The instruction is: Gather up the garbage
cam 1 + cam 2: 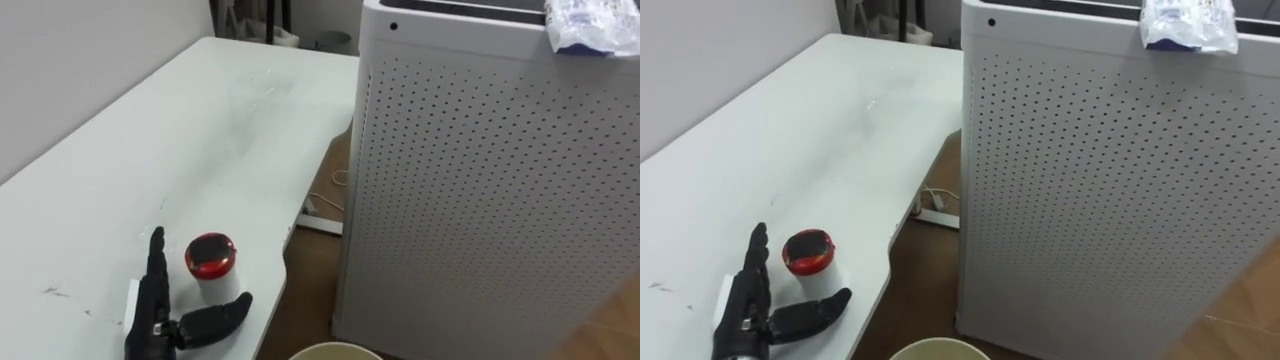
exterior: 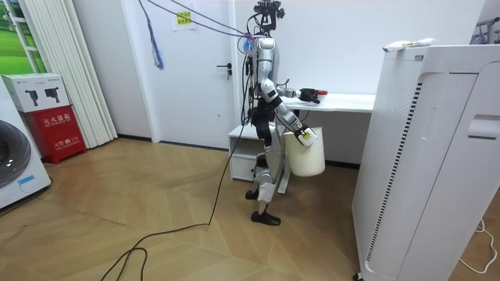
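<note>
Left hand (image 1: 150,320) beside red-lidded cup (image 1: 211,258), room view, bucket (image 2: 305,158) at right hand (image 2: 306,137)

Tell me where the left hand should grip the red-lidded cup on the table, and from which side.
Probably the white side wall of the red-lidded cup, below its lid, from the robot's left. It stands upright on the table, and the open left hand is held beside it, fingers alongside, thumb nearer the robot.

White table (image 1: 120,170) — tall perforated white unit (image 1: 480,200) just beside.
</note>
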